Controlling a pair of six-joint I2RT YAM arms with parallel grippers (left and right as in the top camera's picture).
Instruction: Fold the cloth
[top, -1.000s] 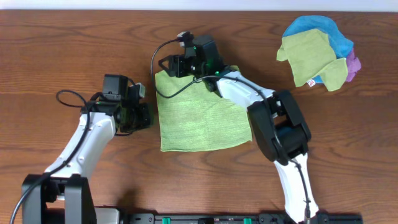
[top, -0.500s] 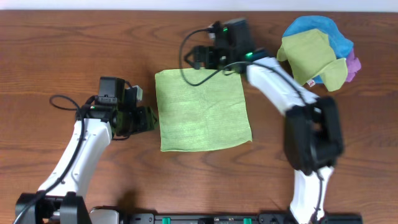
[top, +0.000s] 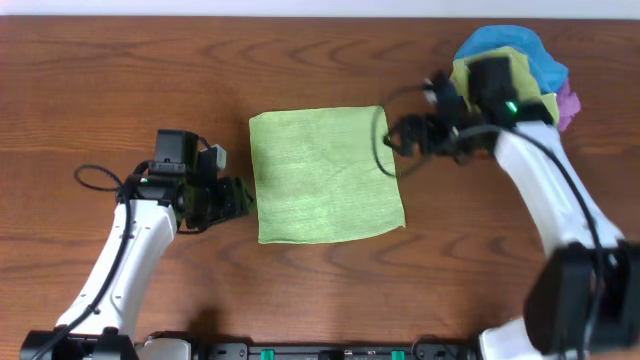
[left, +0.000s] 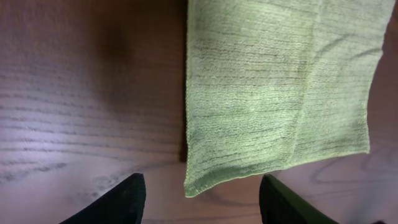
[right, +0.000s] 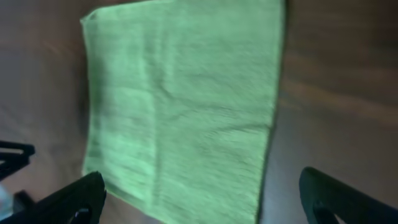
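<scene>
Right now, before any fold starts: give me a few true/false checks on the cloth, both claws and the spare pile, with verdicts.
1. The cloth lies spread out on the table. True.
2. The right claw is shut on the cloth. False: it is open and empty, at the cloth's right edge.
3. The left claw is open beside the cloth's left edge. True.
4. The pile of spare cloths sits at the far left. False: it is at the far right corner.

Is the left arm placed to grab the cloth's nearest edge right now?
Probably yes. The left gripper sits open beside the cloth's left edge, with only bare table between them. The right gripper is over at the opposite edge, out of the way.
</scene>
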